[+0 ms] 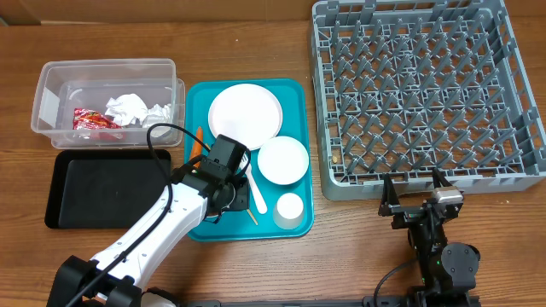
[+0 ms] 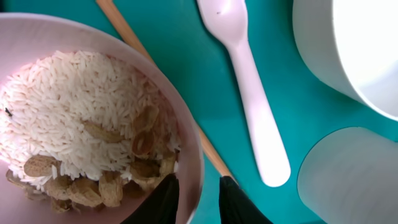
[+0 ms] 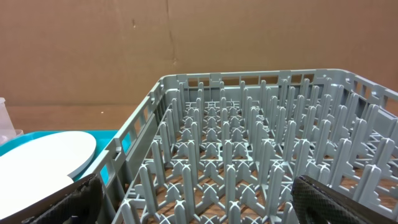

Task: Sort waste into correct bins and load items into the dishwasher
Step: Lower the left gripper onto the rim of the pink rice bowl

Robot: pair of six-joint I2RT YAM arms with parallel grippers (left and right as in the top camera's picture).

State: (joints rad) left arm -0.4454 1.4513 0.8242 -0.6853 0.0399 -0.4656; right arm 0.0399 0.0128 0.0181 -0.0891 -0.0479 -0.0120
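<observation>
Left pincer [image 2: 198, 183] is spread a little over a round white bowl [image 2: 191, 163] rim; its rice [image 2: 68, 106] is seen only from the wrist.

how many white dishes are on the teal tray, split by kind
plate: 1
bowls: 2 (empty bowl, bowl with rice and scraps)
cup: 1
plastic utensil: 1
total: 5
</observation>
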